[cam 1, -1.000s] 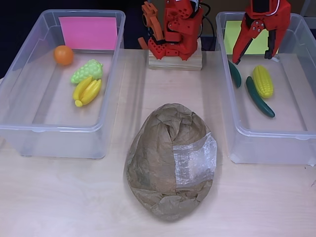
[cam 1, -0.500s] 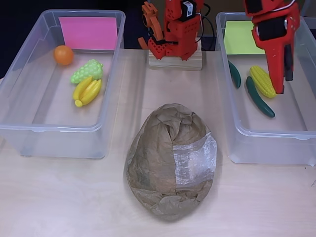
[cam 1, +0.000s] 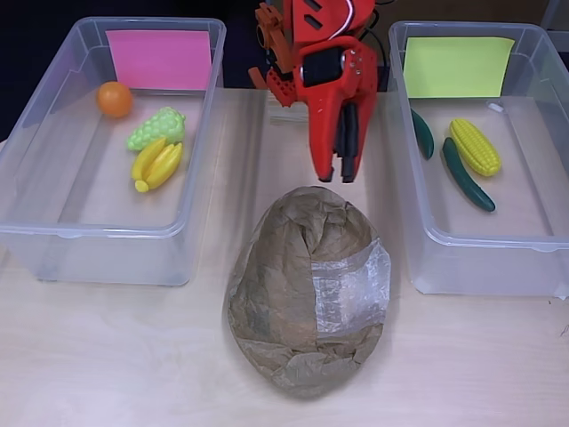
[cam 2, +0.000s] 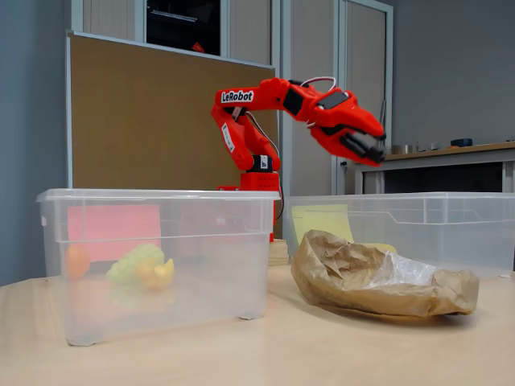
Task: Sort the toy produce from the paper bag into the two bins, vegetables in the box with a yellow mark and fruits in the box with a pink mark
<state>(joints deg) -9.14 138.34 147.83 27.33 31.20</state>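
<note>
1. Above the table (cam 1: pixel 133 356), between the two bins, the gripper (cam 1: pixel 336 175) hangs in the air with its fingers close together, and nothing shows between them; in the fixed view (cam 2: pixel 372 146) it points down and forward, well clear of everything.
2. Just below its tip in the overhead view lies the bag (cam 1: pixel 309 289), crumpled brown paper with a pale taped patch, its near end not touching the fingers; in the fixed view the bag (cam 2: pixel 378 277) lies flat on the table under the gripper.
3. Behind the gripper the red arm (cam 1: pixel 324 53) runs back to its base (cam 1: pixel 280 80) at the far edge of the table.
4. To the gripper's right in the overhead view stands the bin (cam 1: pixel 484 258) with the yellow mark (cam 1: pixel 457 67). A corn cob (cam 1: pixel 475 147) and a cucumber (cam 1: pixel 467 175) lie side by side in it, with another dark green piece (cam 1: pixel 422 133) against the bin's left wall.
5. To the gripper's left stands the other bin (cam 1: pixel 98 240) with the pink mark (cam 1: pixel 158 59). An orange (cam 1: pixel 115 99), green grapes (cam 1: pixel 156 128) and bananas (cam 1: pixel 157 164) lie in it, grapes and bananas touching, the orange a little apart.
</note>
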